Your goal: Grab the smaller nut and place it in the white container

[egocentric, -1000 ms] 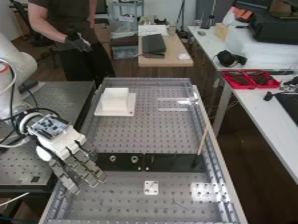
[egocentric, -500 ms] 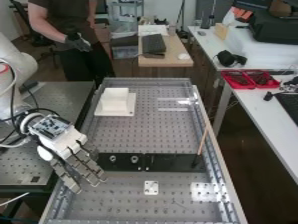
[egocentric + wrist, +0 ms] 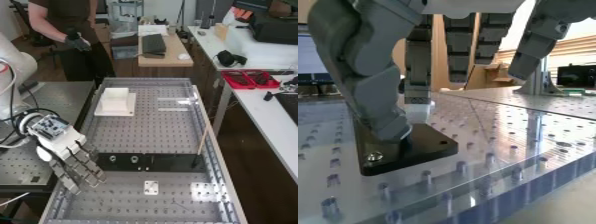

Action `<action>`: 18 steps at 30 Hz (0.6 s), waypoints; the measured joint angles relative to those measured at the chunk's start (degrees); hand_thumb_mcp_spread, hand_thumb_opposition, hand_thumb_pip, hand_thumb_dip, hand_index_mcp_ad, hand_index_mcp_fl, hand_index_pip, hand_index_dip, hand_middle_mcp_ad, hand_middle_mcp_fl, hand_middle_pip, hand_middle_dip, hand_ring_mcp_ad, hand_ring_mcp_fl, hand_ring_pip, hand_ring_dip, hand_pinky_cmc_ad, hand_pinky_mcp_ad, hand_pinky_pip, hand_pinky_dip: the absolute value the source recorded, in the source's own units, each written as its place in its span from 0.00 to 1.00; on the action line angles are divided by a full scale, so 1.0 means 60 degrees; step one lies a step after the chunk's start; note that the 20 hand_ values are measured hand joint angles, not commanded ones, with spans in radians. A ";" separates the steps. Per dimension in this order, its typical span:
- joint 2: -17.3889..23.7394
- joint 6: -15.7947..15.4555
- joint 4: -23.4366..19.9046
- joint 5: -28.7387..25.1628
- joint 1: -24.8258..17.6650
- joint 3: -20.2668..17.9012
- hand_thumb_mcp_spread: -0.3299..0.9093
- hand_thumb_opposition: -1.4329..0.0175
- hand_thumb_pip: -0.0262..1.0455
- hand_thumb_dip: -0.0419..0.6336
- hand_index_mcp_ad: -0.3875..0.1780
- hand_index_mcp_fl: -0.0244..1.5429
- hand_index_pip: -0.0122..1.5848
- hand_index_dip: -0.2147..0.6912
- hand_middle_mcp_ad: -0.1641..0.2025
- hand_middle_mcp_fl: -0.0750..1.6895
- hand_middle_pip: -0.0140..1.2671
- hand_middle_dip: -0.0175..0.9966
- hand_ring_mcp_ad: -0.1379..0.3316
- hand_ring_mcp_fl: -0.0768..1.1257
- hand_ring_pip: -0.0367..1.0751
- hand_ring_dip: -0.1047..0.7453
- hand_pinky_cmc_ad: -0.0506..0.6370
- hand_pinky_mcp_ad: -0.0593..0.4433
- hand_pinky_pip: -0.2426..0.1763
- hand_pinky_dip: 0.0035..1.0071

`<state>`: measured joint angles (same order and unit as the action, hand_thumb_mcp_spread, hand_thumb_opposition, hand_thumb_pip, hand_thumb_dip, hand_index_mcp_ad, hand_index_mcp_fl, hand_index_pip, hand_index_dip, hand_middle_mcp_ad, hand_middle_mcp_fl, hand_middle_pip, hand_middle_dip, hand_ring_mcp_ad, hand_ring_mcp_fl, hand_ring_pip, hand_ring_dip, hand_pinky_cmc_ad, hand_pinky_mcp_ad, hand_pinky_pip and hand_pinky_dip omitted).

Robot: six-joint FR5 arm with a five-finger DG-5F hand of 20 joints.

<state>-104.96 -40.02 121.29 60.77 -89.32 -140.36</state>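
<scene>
Apparently only approach is done: hand (image 3: 64,144) poised at black bar (image 3: 174,162), fingers loosely spread, grasp and placing in white container (image 3: 115,105) left to be made.

Greys and black, broken by red and tan.
The worktop (image 3: 143,137) is silver-grey, dotted with a regular grid of holes; the flat bar (image 3: 174,161) is black, the container (image 3: 114,104) plain white, the fingers (image 3: 65,179) grey, the thin stick (image 3: 203,139) tan, the trays (image 3: 231,73) red.
</scene>
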 joint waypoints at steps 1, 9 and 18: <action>0.0001 0.0032 0.0034 -0.0038 -0.0014 -0.0005 0.60 0.40 0.66 0.47 0.47 0.11 0.98 0.38 0.68 0.17 0.12 0.25 0.47 0.08 0.14 0.22 0.62 0.59 0.59 0.27; 0.0038 0.0202 0.0014 -0.0480 -0.0267 -0.0065 0.60 0.40 0.66 0.46 0.47 0.11 0.98 0.38 0.67 0.16 0.12 0.25 0.47 0.08 0.14 0.22 0.61 0.59 0.58 0.27; 0.0063 0.0326 0.0064 -0.0908 -0.0464 -0.0116 0.60 0.40 0.67 0.46 0.47 0.11 0.98 0.38 0.67 0.16 0.12 0.25 0.47 0.08 0.14 0.22 0.61 0.59 0.58 0.29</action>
<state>-104.58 -38.07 121.68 55.32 -92.11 -141.06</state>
